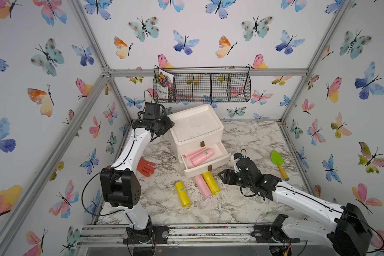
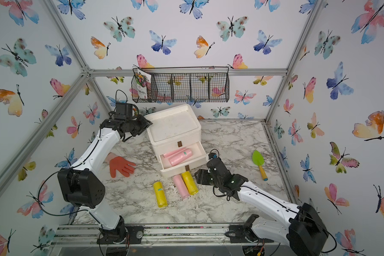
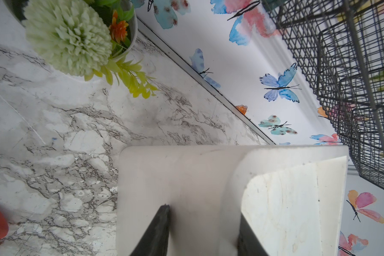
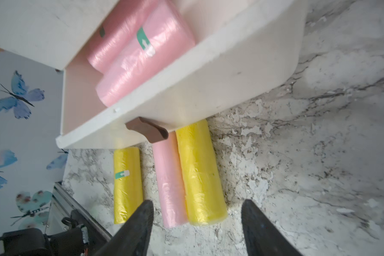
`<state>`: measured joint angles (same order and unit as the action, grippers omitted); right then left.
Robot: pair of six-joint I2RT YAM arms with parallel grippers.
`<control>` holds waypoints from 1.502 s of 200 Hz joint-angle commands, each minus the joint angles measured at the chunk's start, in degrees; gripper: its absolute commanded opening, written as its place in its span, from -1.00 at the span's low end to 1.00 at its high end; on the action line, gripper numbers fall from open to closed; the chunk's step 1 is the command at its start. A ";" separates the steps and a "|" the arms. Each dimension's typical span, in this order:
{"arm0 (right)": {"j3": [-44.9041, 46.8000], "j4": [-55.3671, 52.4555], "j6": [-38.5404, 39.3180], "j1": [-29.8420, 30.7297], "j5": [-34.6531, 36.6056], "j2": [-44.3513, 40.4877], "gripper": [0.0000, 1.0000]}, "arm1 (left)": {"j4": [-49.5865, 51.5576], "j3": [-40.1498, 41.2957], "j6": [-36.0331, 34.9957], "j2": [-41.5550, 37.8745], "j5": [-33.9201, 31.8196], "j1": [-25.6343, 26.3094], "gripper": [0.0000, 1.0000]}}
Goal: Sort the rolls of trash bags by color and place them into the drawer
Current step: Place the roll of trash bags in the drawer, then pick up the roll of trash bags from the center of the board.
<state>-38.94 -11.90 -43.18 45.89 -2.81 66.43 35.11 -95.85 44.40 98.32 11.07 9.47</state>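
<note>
A white drawer unit [image 1: 195,126] stands at the back of the table with one drawer [image 1: 205,170] pulled open. Two pink rolls of trash bags [image 1: 201,156] [image 4: 142,59] lie in that drawer. On the table in front lie a yellow roll [image 1: 183,194] [image 4: 127,184], a pink roll [image 1: 202,186] [image 4: 170,184] and a second yellow roll [image 1: 211,182] [image 4: 200,175]; the last two touch, their far ends under the drawer front. My right gripper [image 1: 223,176] [image 4: 197,204] hangs open and empty just right of them. My left gripper [image 1: 166,124] [image 3: 204,221] is open at the unit's back left corner, one finger in front of its side, the other over its top.
An orange rubber glove [image 1: 145,166] lies left of the unit. A green-bladed trowel [image 1: 278,160] lies at the right. A black wire basket [image 1: 208,87] with a seed packet hangs on the back wall. A pot of artificial flowers [image 3: 71,37] stands behind my left arm.
</note>
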 commanded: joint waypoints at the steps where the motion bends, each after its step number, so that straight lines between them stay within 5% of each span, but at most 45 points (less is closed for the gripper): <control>1: 0.58 -0.85 5.44 0.47 -2.63 1.68 0.32 | 3.38 0.83 1.01 -1.24 5.20 1.16 -0.22; 101: -7.26 2.09 7.32 17.75 7.04 15.73 0.31 | 5.02 0.59 0.21 -1.67 4.22 1.16 -0.23; 173: -10.61 2.10 11.97 18.18 12.80 22.96 0.33 | 4.65 1.33 0.00 -1.65 4.22 1.07 -0.23; 300: -11.26 4.50 13.04 18.32 12.06 30.45 0.27 | 4.97 0.63 -0.18 -1.74 4.23 0.77 -0.23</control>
<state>-51.24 -7.51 -30.37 63.86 8.36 95.31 35.20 -95.72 43.97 98.13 11.00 9.47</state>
